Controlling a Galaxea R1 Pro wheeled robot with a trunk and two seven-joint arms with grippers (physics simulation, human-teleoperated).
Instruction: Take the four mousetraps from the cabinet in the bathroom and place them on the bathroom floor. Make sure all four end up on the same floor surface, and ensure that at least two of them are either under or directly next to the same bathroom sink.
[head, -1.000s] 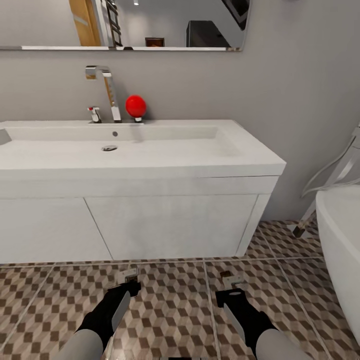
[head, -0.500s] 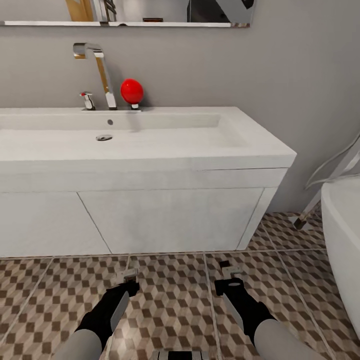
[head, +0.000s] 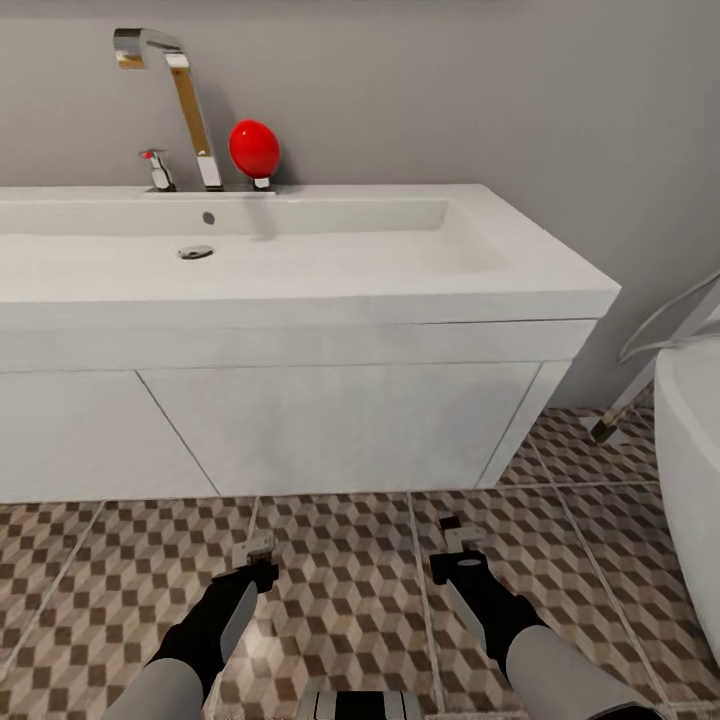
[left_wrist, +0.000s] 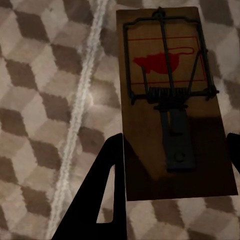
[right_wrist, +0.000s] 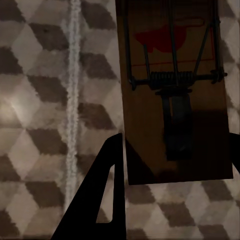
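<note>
Brown mousetrap (red print), white sink, red ball, brown-beige cube-patterned floor.

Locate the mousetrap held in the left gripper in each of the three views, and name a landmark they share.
Head view: the mousetrap is low and left of centre, a pale sliver at the tip of the left gripper, in front of the white vanity.
Left wrist view: the same mousetrap is seen face on, red mouse print uppermost.
Right wrist view: a different trap.
Shared landmark: the cube-pattern floor tiles.
</note>
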